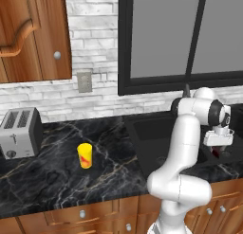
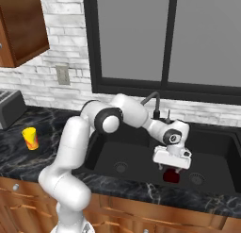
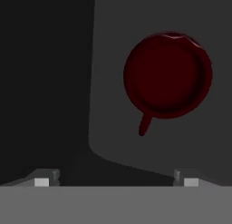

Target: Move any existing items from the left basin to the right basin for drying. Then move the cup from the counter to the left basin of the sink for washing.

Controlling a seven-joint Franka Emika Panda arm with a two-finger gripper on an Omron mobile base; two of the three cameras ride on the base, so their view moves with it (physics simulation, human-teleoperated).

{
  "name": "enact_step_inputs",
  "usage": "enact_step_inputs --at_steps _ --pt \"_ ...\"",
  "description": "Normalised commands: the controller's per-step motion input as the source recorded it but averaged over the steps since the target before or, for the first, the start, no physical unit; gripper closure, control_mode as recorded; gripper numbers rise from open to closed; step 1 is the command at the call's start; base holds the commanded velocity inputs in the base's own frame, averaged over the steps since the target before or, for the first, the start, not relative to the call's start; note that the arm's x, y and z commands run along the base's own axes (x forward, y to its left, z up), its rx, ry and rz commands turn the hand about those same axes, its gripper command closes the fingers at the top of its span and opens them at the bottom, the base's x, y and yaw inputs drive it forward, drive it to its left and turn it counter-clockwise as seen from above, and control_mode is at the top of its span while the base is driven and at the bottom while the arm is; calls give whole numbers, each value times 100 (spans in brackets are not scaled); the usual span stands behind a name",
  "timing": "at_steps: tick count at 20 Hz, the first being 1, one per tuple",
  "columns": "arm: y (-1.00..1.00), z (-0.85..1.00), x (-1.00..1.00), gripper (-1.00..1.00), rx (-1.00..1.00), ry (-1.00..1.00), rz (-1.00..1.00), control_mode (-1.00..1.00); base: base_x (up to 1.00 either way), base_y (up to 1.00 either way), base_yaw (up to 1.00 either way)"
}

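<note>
Tool (image 2: 172, 169) (spread wide, empty) hangs above the dark red object (image 3: 167, 75) in the right basin (image 2: 212, 154).

Yellow cup (image 1: 85, 155) stands on the counter (image 1: 57, 176) near the toaster (image 1: 20, 132).

Cup (image 1: 85, 155) on counter (image 1: 57, 181), sink (image 2: 141, 156) right.

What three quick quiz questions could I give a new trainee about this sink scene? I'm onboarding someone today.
1. True or false: the gripper is closed on the dark red object.
2. Which lies nearer the yellow cup: A) the toaster or B) the faucet?
3. Fill in: seen from the hand view, the dark red object looks ____ in outline.

Key: 1 false, the jaws stand open above it, inside the black sink; 2 A; 3 round, with a short stem.
</note>
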Motion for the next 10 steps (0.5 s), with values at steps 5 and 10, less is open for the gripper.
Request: enact_step_inputs --at_steps 5,10 --pt "-7 28 -25 -100 0 -11 1 -100 0 0 0" --pt "0 47 -20 -100 0 -13 1 -100 0 0 0"
